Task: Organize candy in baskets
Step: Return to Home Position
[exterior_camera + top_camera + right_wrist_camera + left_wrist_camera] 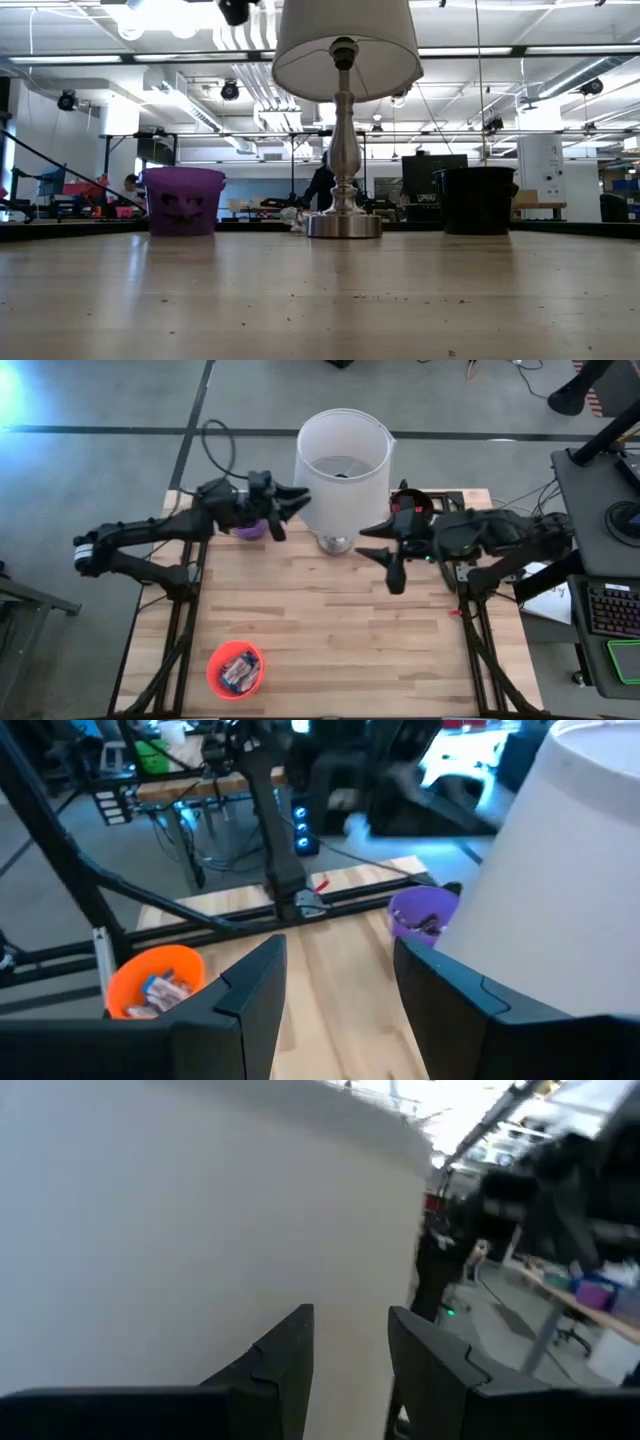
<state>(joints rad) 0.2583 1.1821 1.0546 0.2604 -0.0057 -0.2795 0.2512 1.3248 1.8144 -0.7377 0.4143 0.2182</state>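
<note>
Raised above the far left of the surface [330, 630]: left claw [292, 510], fingers part open, nothing between them, tips just beside the white lampshade [342, 460]; purple basket [250, 531] directly beneath that arm's wrist, mostly hidden from above, close to the far edge; contents not clear; from the left wrist, little but shade wall ahead of the two dark fingers [285, 1370].

Far right, mirrored: right claw [383, 554], likewise part open and empty, pointing left toward the lamp base [335, 543], lifted off the wood; black basket [411, 502] just behind it at the far edge, something red showing inside, too small to name.

Lamp at the centre of the far edge, between the purple and black baskets, apart from both at table height.

Orange basket [236, 669] alone toward the near left corner, just inside the near edge, well apart from the other two; blue-and-white candy [239, 673] piled within.

Open wood across the middle and the near right; widest free room there, tightest gaps between each claw and the shade.
</note>
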